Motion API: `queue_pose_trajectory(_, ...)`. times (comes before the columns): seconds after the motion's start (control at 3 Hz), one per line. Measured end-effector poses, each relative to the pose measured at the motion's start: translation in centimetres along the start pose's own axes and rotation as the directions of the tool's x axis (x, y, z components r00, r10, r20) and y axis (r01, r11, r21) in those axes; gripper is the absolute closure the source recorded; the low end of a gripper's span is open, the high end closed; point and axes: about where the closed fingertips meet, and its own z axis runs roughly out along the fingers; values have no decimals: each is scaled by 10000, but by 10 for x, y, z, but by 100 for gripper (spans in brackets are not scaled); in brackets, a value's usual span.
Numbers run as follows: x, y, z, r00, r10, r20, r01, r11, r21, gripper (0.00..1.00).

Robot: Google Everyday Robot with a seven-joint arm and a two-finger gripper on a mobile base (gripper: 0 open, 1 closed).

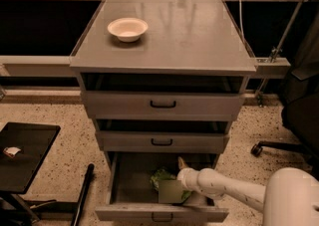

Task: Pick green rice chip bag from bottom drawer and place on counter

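Observation:
The bottom drawer (115, 185) is pulled open under two shallower shut drawers. The green rice chip bag (159, 175) lies crinkled inside it, near the middle, partly hidden. My white arm reaches in from the lower right. My gripper (172, 191) is down in the drawer, right over the bag's near right part and covering it. It is open and does not have hold of the bag. The grey counter (189, 31) on top of the cabinet is glossy, with raised side edges.
A white bowl (127, 28) stands on the counter's back left. A small black side table (25, 153) with a small white item is at the left. A black pole (83, 195) lies on the floor by the drawer. An office chair (299, 120) is at the right.

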Motion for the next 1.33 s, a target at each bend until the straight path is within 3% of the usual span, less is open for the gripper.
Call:
queue_pose_trajectory(0.67,19,22,51,9984,560,-104,-567,9938,-954,0)
queue_pose_trajectory(1.0,39,51,90,9923,1241,20,-1223,9805,-1540,0)
queue_pose_trajectory(1.33,40,51,90,9922,1249,18,-1232,9804,-1535,0)
